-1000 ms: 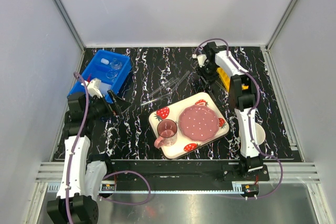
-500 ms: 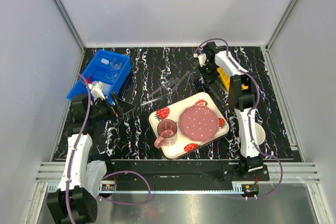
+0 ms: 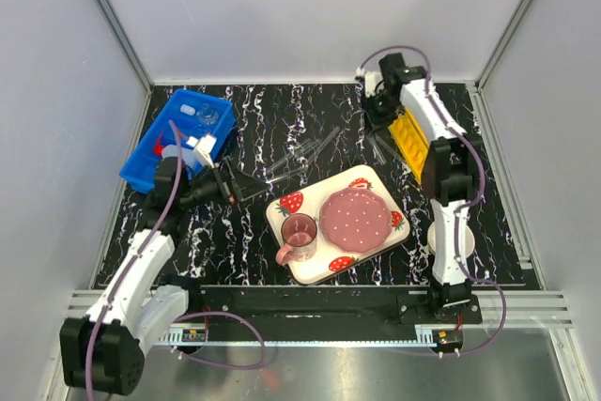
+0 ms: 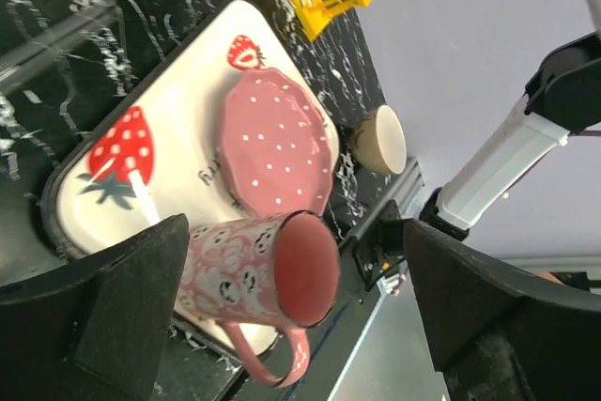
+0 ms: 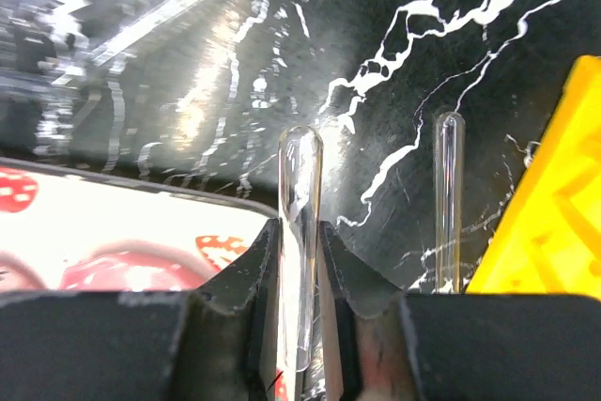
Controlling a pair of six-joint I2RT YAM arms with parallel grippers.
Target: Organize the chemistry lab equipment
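My right end effector (image 5: 300, 265) is pinching tube (image 5: 300, 166), rounded end protruding, near rack (image 5: 556, 213). Thin glass: light, slick, brittle; I'd squeeze gently. Left end effector (image 3: 244, 183) spread, empty.

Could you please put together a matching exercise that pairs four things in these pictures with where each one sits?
Things:
1. thin clear glass tube
2. pink patterned ceramic mug
3. yellow holed plastic rack
4. blue plastic bin

Places:
A. far left of the black marbled table
B. on the strawberry-print tray
C. clamped between the right arm's fingers
D. far right of the table, beside the right arm

Pairs: 1-C, 2-B, 3-D, 4-A.
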